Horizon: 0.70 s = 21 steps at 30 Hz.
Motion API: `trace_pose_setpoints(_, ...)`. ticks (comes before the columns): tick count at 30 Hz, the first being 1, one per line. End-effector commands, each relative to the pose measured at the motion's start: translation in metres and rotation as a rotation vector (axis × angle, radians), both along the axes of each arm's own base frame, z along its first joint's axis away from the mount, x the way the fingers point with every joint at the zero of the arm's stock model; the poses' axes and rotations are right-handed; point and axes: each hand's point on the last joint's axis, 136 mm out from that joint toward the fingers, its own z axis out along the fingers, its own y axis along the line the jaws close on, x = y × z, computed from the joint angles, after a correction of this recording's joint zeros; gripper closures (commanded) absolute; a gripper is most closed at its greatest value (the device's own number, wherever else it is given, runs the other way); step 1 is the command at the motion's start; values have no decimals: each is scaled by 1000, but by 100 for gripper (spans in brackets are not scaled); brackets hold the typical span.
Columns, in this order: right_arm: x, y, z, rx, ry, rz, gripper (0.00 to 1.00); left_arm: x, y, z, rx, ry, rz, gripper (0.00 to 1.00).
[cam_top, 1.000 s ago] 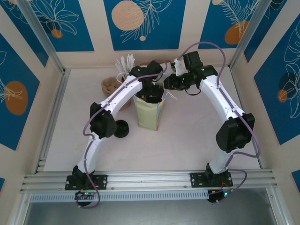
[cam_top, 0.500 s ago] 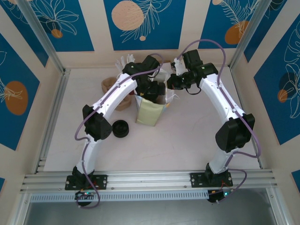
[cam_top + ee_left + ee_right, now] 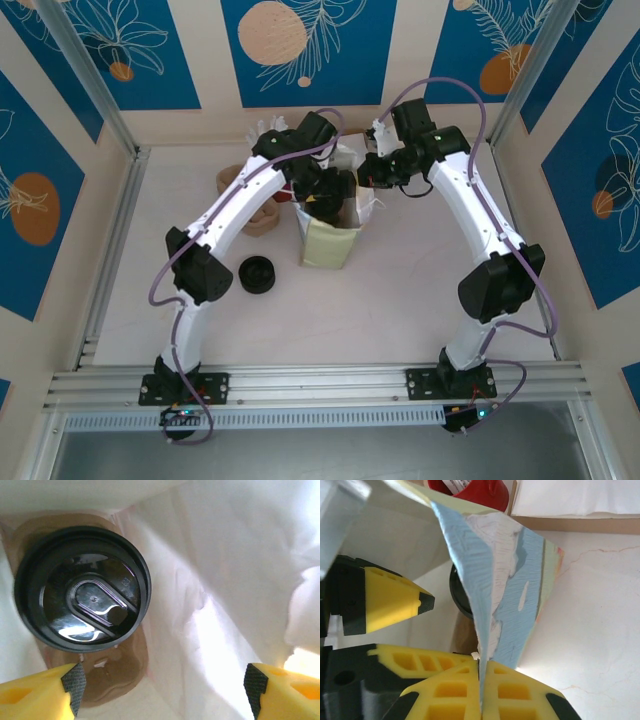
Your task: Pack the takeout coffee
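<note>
The takeout coffee (image 3: 82,587), its round black lid facing up, stands on the brown floor inside the paper bag (image 3: 225,570). In the left wrist view my left gripper (image 3: 162,690) hangs open above it, inside the bag's mouth, with nothing between its yellow fingers. The bag (image 3: 328,245) stands upright mid-table, with the left gripper (image 3: 322,192) at its top. My right gripper (image 3: 482,680) is shut on the bag's blue printed rim (image 3: 515,580). A sliver of the black lid (image 3: 459,592) shows past that rim, beside a left finger (image 3: 395,602).
A loose black lid (image 3: 258,274) lies on the table left of the bag. A brown basket (image 3: 238,185) and white plastic cutlery stand at the back left. A red container (image 3: 475,490) sits behind the bag. Metal frame rails line both sides.
My right gripper has closed on the bag's rim. The left arm's elbow has swung left while its gripper stayed at the bag's mouth. The bag's top has shifted slightly right.
</note>
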Motion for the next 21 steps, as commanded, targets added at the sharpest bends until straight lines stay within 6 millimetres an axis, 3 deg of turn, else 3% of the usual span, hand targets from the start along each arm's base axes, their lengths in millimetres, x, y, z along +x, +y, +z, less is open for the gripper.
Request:
trace_pose_setpoints(1,-10,3,4,27,57,8,95,-6,-12,34,-143,-26,-48,18)
trace_pose_setpoints(7,-14,0,5,47,105,-12,95,-17,-32,53,-275,-26,-148,20)
trace_pose_setpoints(17,-32,1,2,96,187,-8,96,-36,-63,144,-583,-143,-345,20)
trace_pose_setpoints(21,-36,2,3,118,190,-10,96,-46,-68,165,-646,-153,-417,20)
